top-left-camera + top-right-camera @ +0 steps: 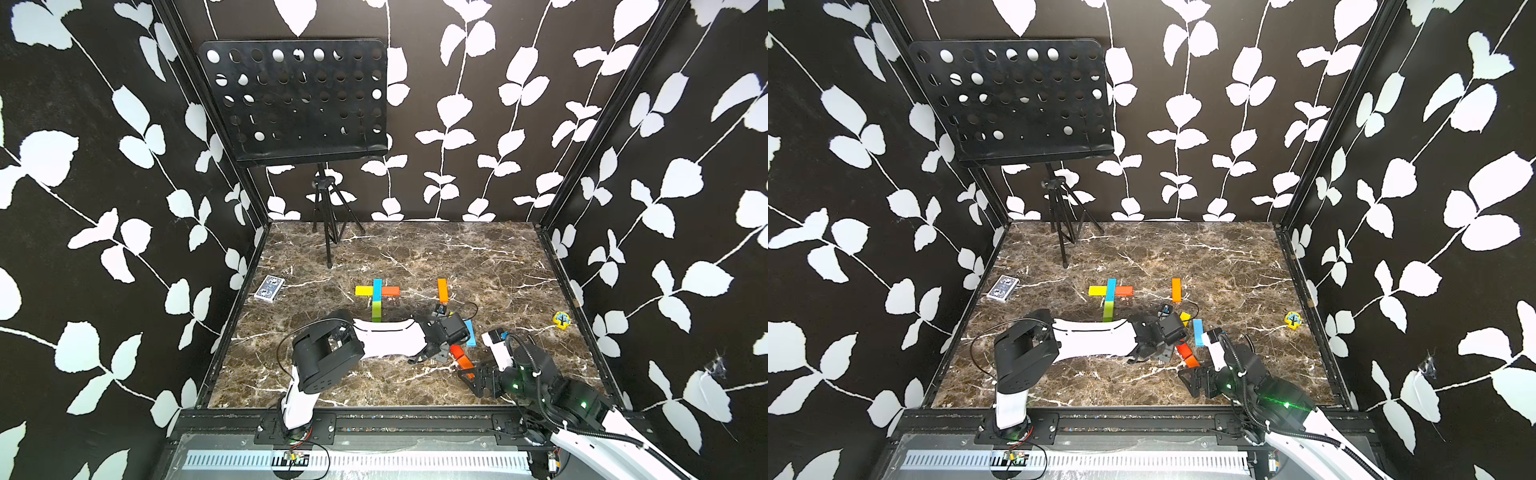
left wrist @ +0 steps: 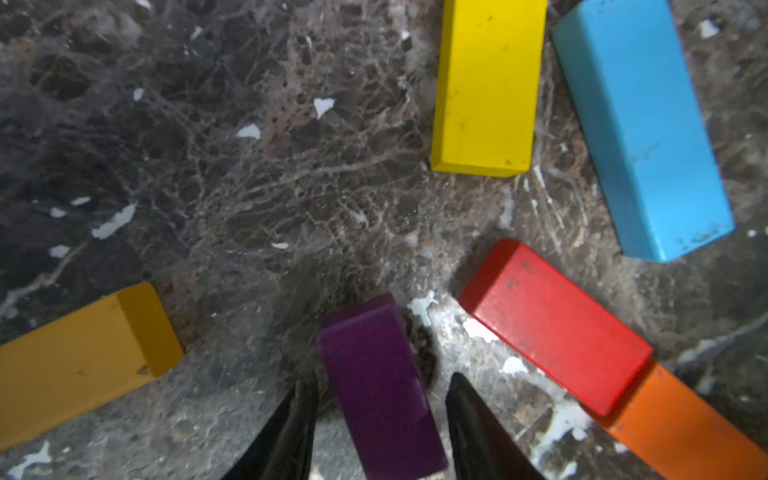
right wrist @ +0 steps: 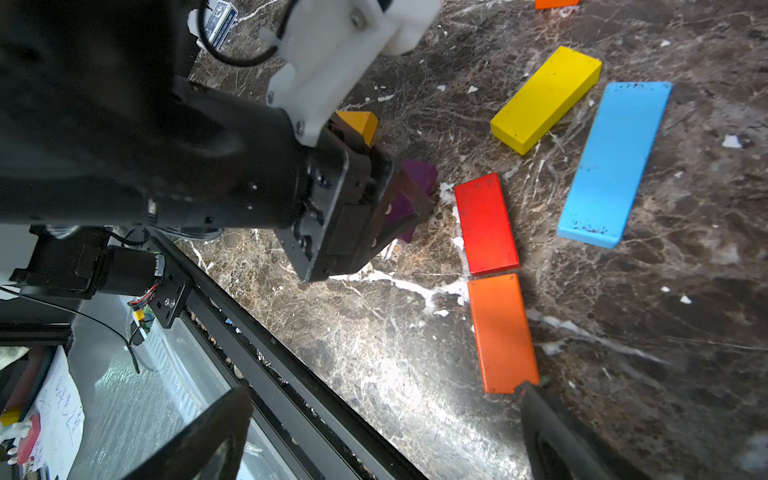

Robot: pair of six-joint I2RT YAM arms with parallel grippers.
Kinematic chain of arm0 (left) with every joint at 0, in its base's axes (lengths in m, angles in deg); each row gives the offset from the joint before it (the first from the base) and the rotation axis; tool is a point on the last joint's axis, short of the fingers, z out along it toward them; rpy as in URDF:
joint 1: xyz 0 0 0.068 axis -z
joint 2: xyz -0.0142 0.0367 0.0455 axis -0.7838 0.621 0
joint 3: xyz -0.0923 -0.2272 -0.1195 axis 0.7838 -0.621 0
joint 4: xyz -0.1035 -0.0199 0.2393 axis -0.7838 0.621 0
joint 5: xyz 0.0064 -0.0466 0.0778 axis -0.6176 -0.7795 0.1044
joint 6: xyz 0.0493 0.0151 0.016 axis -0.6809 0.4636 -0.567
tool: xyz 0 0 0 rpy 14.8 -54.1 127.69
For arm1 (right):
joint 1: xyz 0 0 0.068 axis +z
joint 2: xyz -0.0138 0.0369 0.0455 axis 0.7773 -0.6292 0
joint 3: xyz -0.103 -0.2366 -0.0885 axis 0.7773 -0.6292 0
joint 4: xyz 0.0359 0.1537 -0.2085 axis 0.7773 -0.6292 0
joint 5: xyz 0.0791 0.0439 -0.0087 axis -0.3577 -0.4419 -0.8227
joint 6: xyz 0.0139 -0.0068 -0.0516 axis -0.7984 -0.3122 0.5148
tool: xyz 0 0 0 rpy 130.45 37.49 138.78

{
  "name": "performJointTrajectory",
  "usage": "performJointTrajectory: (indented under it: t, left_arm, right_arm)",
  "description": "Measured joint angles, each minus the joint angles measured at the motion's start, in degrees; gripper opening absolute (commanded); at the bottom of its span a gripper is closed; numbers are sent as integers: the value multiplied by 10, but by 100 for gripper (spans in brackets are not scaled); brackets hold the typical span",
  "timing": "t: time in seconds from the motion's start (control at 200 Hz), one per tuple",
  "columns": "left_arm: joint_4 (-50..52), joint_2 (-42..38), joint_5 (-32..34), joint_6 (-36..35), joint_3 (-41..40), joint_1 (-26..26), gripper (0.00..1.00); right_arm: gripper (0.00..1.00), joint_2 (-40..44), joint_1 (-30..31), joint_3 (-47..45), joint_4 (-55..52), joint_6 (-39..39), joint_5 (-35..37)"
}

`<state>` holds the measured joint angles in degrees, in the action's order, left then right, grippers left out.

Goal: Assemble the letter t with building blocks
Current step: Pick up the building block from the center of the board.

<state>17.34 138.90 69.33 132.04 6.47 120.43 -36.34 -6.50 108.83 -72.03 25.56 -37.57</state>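
Note:
On the marble table point(image 1: 415, 257) lies a cross of blocks: a yellow bar point(image 1: 364, 290), a cyan bar point(image 1: 377, 289), a red-orange bar point(image 1: 390, 291) and a lime green bar point(image 1: 376, 311). An orange bar point(image 1: 442, 290) lies alone to the right. My left gripper point(image 2: 380, 382) is half open around a purple block point(image 2: 374, 374), which sits skewed between its fingers. Around it lie a yellow block point(image 2: 486, 83), a cyan block point(image 2: 640, 124), a red block point(image 2: 552, 324), an orange block point(image 3: 503, 332) and a mustard block point(image 2: 83, 361). My right gripper point(image 3: 382, 419) stands open, with one fingertip at the orange block's end.
A blue-patterned card box point(image 1: 270, 288) lies at the left edge and a yellow tree token point(image 1: 561, 320) at the right. A music stand's tripod point(image 1: 328, 232) stands at the back. The black front rail point(image 3: 291, 374) runs close to both grippers.

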Motion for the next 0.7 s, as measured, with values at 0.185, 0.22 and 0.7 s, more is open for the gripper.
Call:
performJointTrajectory:
  t: [0.185,0.22,0.7]
  left_arm:
    - [8,10,0,3,7,0,49]
    - [10,10,0,3,7,0,47]
    - [25,10,3,-1,8,0,44]
  right_arm:
    - [99,0,0,0,0,0,0]
    - [99,0,0,0,0,0,0]
    - [99,-9,0,0,0,0,0]
